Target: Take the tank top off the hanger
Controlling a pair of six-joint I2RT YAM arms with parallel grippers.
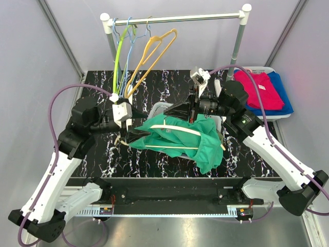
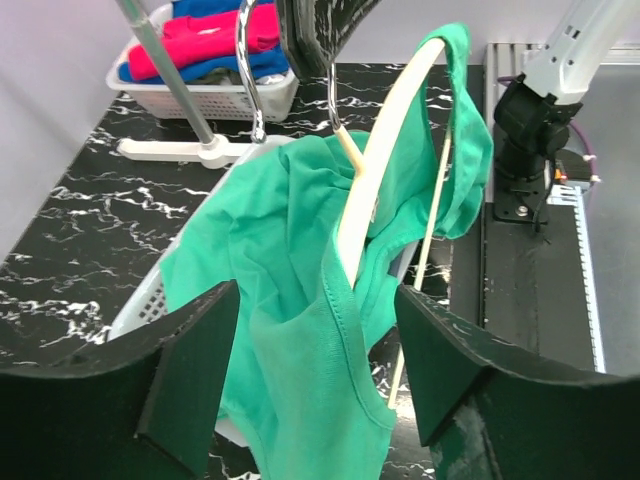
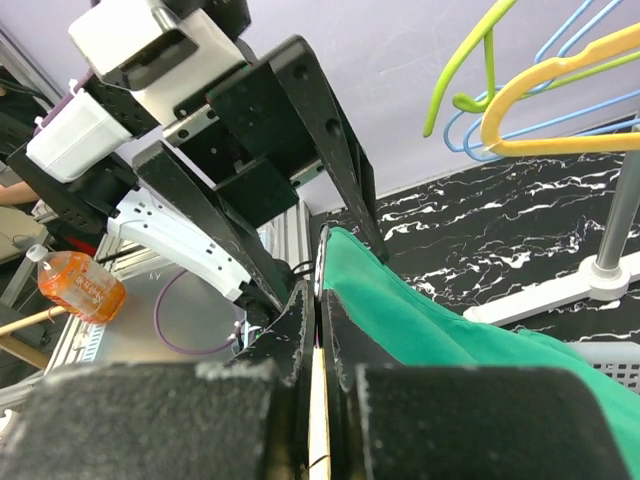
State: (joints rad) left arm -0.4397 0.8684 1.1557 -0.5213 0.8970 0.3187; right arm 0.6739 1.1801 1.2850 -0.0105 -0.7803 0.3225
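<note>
A green tank top (image 1: 180, 138) hangs on a pale wooden hanger (image 1: 177, 128) held above the table's middle. My right gripper (image 1: 181, 109) is shut on the hanger at its metal hook (image 2: 335, 95); the hook runs between its closed jaws. My left gripper (image 1: 134, 135) is open at the tank top's left end. In the left wrist view its jaws stand wide on either side of the green strap (image 2: 345, 330) and the hanger arm (image 2: 385, 150), not closed on the cloth.
A clothes rack (image 1: 175, 19) at the back carries green, blue and orange empty hangers (image 1: 149, 51). A white basket (image 1: 272, 105) with folded pink and blue clothes sits at back right. Another white basket (image 2: 150, 290) lies under the tank top.
</note>
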